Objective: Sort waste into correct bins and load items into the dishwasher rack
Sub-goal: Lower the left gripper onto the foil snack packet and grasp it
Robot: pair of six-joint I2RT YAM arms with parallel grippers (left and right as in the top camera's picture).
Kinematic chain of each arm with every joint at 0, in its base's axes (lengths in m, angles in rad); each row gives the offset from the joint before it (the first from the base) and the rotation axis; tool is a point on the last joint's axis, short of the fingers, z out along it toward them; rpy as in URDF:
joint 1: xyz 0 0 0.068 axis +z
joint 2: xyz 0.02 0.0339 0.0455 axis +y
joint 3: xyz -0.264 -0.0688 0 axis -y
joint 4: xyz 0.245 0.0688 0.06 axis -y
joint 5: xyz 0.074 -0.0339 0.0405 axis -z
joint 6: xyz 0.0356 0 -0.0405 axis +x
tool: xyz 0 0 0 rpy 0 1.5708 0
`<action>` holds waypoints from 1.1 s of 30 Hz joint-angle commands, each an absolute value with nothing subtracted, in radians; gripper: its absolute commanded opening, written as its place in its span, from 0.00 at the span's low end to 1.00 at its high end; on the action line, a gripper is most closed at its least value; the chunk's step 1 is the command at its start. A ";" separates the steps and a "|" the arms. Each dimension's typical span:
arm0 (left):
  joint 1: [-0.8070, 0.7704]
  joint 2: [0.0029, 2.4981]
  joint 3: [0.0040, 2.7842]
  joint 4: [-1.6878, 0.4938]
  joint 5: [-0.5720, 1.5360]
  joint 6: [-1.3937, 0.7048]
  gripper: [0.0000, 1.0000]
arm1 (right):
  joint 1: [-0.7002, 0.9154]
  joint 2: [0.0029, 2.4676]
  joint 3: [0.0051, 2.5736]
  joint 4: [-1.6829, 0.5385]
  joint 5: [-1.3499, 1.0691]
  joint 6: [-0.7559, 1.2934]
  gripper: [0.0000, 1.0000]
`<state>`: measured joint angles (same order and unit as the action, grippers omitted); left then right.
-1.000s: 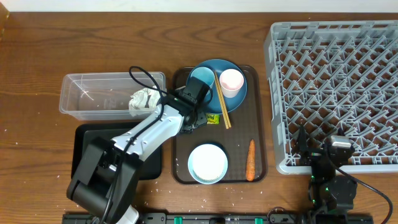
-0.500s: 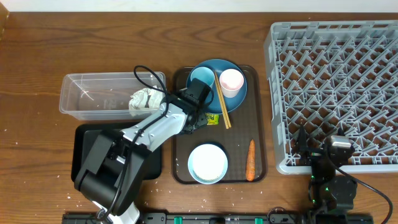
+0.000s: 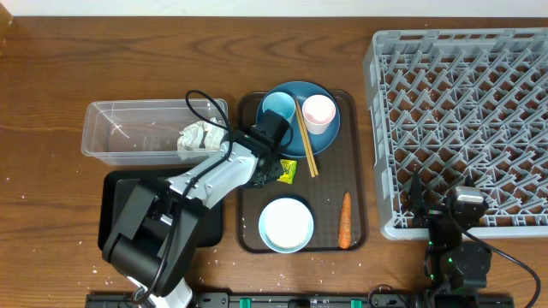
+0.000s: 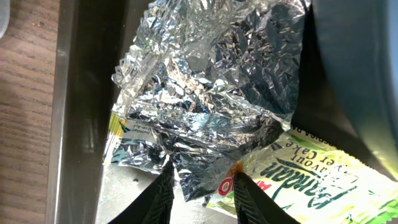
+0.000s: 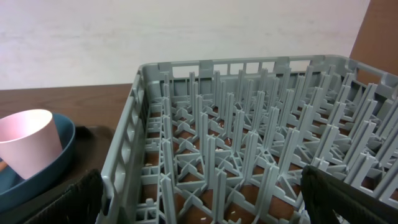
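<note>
My left gripper (image 3: 272, 169) is down on the brown serving tray (image 3: 330, 184), just below the dark blue plate (image 3: 300, 90). In the left wrist view its fingers (image 4: 200, 182) are close together around the lower tip of the crumpled silvery foil scrap (image 4: 211, 93). The right finger touches the yellow-green snack wrapper (image 4: 311, 180), which also shows overhead (image 3: 288, 172). The white tissue (image 3: 197, 137) lies in the clear tub (image 3: 128, 120). The carrot (image 3: 345, 220) lies on the tray. My right gripper (image 3: 445, 212) is open and empty at the grey rack's (image 3: 462, 120) front corner.
The plate holds a light blue cup (image 3: 276, 109), a pink cup (image 3: 318, 111) and chopsticks (image 3: 306, 137). A pale bowl (image 3: 286, 225) sits at the tray's front. The black tray (image 3: 120, 197) lies below the tub. White grains dot the table front.
The left gripper has shifted slightly down the tray, and the wrapper has moved down-left and tilted with it. The right arm has not moved.
</note>
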<state>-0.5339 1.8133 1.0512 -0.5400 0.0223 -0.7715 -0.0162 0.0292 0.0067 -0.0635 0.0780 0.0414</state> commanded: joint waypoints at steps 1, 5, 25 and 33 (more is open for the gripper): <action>-0.536 1.797 1.036 -0.550 0.007 -0.728 0.33 | -0.021 0.030 0.006 -0.067 0.078 0.044 0.99; -0.536 1.729 1.036 -0.581 0.006 -0.725 0.32 | -0.021 0.030 0.006 -0.067 0.078 0.044 0.99; -0.536 1.617 1.035 -0.678 0.010 -0.824 0.69 | -0.021 0.030 0.006 -0.067 0.078 0.044 0.99; -0.537 1.657 1.035 -0.670 0.014 -0.876 0.72 | -0.021 0.030 0.006 -0.067 0.078 0.044 0.99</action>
